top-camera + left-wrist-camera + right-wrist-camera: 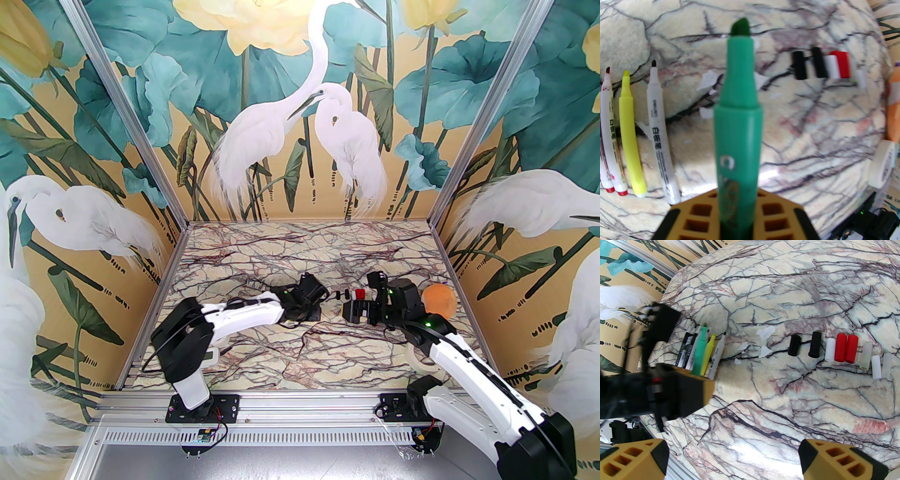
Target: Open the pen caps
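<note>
**Caps in a row on the table, left gripper holds a bare green marker, right gripper wide open**

Writing first. In the left wrist view, the white marker [659, 136] lying on the marble table [811, 140] has what looks like "deli" near its neck. Bold Chinese characters run down the barrel below that, and the smaller print is unreadable. The white markers with red ends [608, 140] carry dark characters too, cut off at the frame edge. The green marker [738, 131] has a pale ring logo mid-barrel and worn print under it, not legible. The tape roll [882, 164] has small side print, too blurred to read.

The left gripper [738, 218] is clamped on the green marker's lower barrel. The marker stands up between the tan pads [698, 211] with its dark chisel tip uncapped. A yellow highlighter [629, 133] lies between the white markers, tip also bare.

The right gripper [733, 462] is spread wide with nothing between the fingers [839, 460].

The pen caps [841, 347] lie loose on the table in a row, on their sides. From the left of the right wrist view:
- two black caps [794, 345], a little apart
- a white cap [830, 349] touching two red caps [851, 349]
- three whitish caps [876, 367] at the far end

The row sits ahead of the open right gripper, up and to the right, clear of both fingers. From the left wrist, the row lies beyond the green tip and off to its right, not touching. In the top view the black end of the row is just beside the left gripper, and the right gripper sits on the near side of the row.

An orange object [438, 300] sits right of the right wrist.
</note>
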`<control>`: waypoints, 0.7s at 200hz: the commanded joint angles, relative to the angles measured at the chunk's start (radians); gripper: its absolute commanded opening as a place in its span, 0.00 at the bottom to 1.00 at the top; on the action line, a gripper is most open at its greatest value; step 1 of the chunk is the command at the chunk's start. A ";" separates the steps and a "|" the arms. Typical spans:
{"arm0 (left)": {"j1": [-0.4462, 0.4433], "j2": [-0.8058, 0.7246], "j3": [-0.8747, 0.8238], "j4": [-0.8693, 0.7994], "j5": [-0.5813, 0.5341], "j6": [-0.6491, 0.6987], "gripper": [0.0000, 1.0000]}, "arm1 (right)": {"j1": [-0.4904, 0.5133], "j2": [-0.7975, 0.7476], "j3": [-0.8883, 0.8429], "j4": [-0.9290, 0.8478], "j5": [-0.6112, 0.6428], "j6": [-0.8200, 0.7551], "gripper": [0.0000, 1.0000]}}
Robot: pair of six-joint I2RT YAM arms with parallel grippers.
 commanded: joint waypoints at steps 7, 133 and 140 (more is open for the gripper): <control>-0.007 0.051 0.050 -0.112 -0.074 -0.025 0.07 | 0.007 -0.017 0.003 -0.030 0.010 0.015 1.00; -0.019 0.168 0.132 -0.210 -0.088 -0.081 0.19 | 0.007 -0.016 -0.052 -0.018 0.034 0.064 0.99; -0.019 0.172 0.136 -0.216 -0.091 -0.083 0.21 | 0.007 -0.019 -0.057 -0.017 0.033 0.065 0.99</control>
